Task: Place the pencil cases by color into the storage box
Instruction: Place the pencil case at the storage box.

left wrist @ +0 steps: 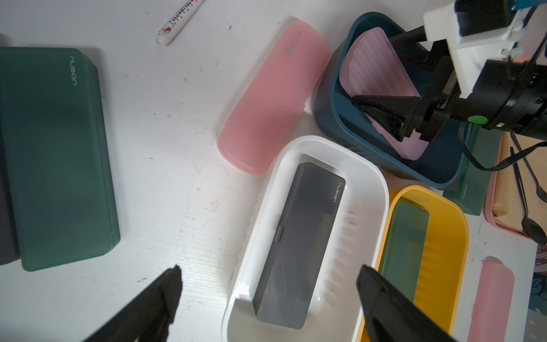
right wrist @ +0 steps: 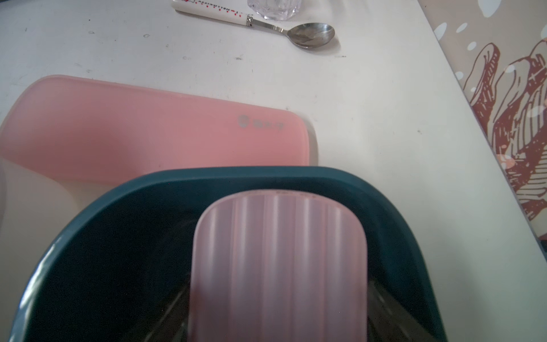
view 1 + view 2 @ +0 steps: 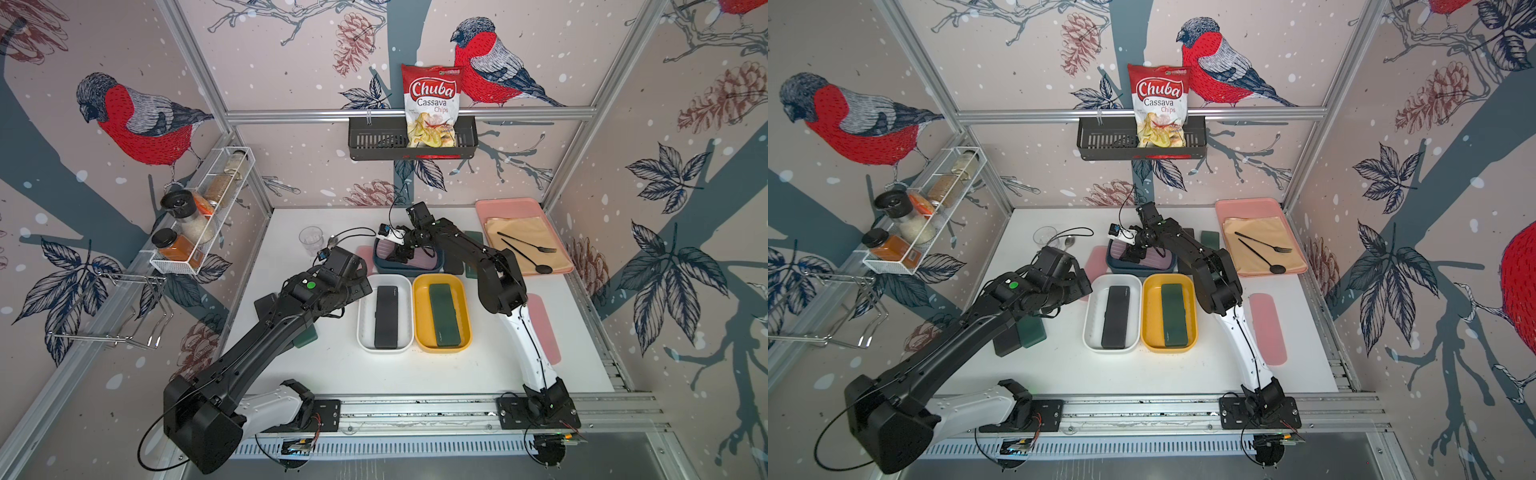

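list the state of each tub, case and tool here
ribbed pink case, tilted in the blue tub, gripped
right tool, shut on the ribbed pink case
left tool, open, empty, near the white tub
blue tub, holds that case only
white tub, one black case lying flat
yellow tub, one dark green case lying flat
smooth pink case, flat on the table beside the blue tub
loose green case, flat on the table

A ribbed pink pencil case [image 2: 278, 266] of frosted plastic is showing soft streaks of light inside a matt dark-blue plastic tub [image 2: 266, 177]; a second pink case [image 2: 148, 130] is looking smooth and matt. The white plastic tub [image 1: 325, 145] is gleaming glossy around a frosted grey-black case [image 1: 296, 245]; the green case [image 1: 59, 157] is looking frosted too. A polished metal spoon [image 2: 310, 35] is shining on the scuffed white tabletop [image 1: 177, 177].
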Robot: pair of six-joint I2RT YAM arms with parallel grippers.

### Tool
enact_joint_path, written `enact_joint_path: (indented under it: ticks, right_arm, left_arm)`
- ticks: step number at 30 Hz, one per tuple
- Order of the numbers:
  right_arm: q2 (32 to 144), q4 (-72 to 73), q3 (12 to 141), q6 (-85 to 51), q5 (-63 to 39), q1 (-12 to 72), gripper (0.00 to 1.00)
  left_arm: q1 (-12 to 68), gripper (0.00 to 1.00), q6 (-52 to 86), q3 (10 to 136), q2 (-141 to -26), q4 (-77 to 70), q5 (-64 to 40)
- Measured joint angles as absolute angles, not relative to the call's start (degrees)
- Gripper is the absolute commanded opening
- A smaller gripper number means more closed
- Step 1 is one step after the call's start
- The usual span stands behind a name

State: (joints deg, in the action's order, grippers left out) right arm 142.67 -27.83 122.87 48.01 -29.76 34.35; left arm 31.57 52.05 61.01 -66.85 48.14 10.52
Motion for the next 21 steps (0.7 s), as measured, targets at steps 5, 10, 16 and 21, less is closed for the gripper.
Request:
enact_joint_path:
  ticks: [5, 10, 16, 21]
  right_arm:
    - [142.89, -27.05, 122.26, 47.81, -29.02, 34.44, 0.7]
    - [143.28, -26.61, 121.58, 47.64, -28.47, 34.46, 0.72]
    - [143.87, -26.61, 120.73, 47.62, -27.53, 34.46, 0.74]
    - [144.11, -26.5, 120.66, 47.59, -27.38, 34.46, 0.8]
  left_arm:
    - [31.44, 0.96, 52.05, 61.01, -66.83, 48.75, 10.66]
    - [31.31, 0.96, 52.05, 61.04, -66.85, 48.9, 10.68]
    - [31.11, 0.96, 52.03, 61.21, -67.13, 49.21, 10.68]
    - [30.85, 0.96, 51.99, 61.36, -67.44, 49.63, 10.68]
